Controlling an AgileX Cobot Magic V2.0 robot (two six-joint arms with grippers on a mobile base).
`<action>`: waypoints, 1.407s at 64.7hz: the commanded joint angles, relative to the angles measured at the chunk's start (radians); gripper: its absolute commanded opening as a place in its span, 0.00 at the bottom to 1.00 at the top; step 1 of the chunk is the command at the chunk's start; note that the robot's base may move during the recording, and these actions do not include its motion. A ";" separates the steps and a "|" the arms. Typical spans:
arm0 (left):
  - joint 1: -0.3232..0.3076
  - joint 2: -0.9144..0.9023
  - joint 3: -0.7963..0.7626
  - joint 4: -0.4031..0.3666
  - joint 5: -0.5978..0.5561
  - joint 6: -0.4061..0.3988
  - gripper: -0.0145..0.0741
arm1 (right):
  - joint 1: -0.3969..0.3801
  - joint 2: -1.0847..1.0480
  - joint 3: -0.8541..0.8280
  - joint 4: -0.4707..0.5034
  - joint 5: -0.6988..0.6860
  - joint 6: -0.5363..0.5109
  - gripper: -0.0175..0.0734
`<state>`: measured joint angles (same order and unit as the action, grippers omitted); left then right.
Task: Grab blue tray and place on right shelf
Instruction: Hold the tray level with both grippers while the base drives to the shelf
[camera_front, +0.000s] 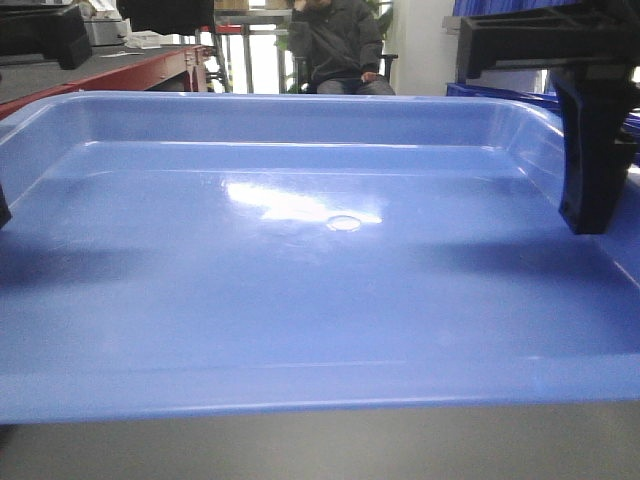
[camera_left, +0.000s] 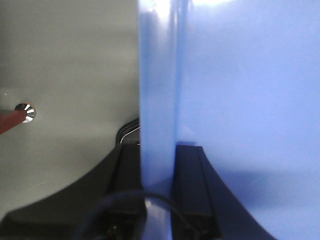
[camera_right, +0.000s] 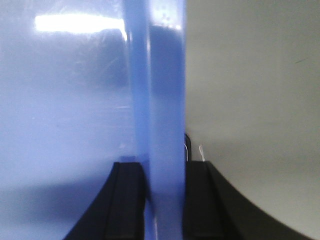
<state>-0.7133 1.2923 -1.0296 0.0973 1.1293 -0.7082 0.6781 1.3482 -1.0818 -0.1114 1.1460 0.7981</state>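
Tray (camera_front: 300, 300) fills the front view, wide and empty, its near rim over a grey surface (camera_front: 300, 455) — whether it rests there or is already lifted I cannot tell. Each claw is closed on a side rim: the left claw (camera_left: 157, 152) pinches the thin wall between its two black fingers, and the right claw (camera_right: 161, 167) does the same on the opposite side. The shelf is not in view.

The hold looks like the weak point. Both grips sit on a narrow, glossy, flared edge, so a small tilt could let the plastic slide out. If the arms travel at unequal pace or height, the tray would likely twist, flex, or pop free on one side. Its width also invites a knock against the rack on the way in — a bump there could jar either pinch loose.
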 joint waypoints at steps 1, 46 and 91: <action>-0.018 -0.016 -0.035 -0.046 -0.051 -0.023 0.11 | 0.010 -0.035 -0.036 0.051 -0.091 0.009 0.44; -0.018 -0.016 -0.035 -0.050 -0.059 -0.049 0.11 | 0.010 -0.035 -0.036 0.051 -0.091 0.009 0.44; -0.018 -0.016 -0.035 -0.046 -0.059 -0.049 0.11 | 0.010 -0.035 -0.036 0.051 -0.091 0.009 0.44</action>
<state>-0.7133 1.2923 -1.0296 0.0933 1.1310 -0.7269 0.6781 1.3482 -1.0818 -0.1114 1.1442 0.7981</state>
